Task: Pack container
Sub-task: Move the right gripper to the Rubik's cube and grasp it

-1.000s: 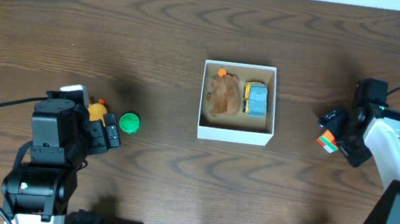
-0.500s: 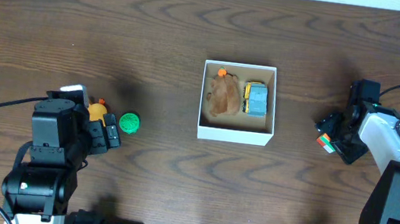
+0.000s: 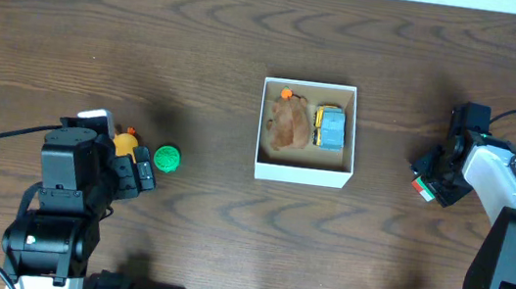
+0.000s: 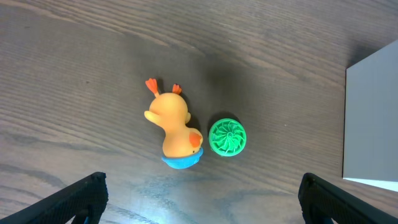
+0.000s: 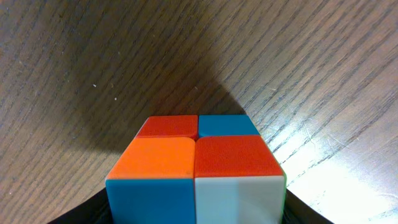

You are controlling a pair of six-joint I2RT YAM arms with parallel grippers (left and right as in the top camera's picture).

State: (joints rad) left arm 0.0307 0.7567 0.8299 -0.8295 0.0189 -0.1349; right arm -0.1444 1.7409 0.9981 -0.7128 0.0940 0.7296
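Note:
The container [image 3: 300,175] is a white-walled box with a brown inside at the table's middle. It holds a brown plush toy [image 3: 288,126] and a blue and yellow toy car [image 3: 331,128]. Its white wall shows in the left wrist view [image 4: 372,118]. My right gripper [image 3: 429,175] is shut on a multicoloured puzzle cube [image 5: 196,168], right of the container; the cube also shows in the overhead view [image 3: 422,185]. My left gripper [image 3: 142,168] is open and empty, above an orange duck toy [image 4: 173,127] and a green ball [image 4: 227,137] that lie on the table.
The duck [image 3: 126,142] and the green ball [image 3: 167,158] sit left of the container with bare dark wood between them and it. Black cables run off both arms at the table's left and right edges.
My right gripper has come down slightly over the cube. The left arm has not moved.

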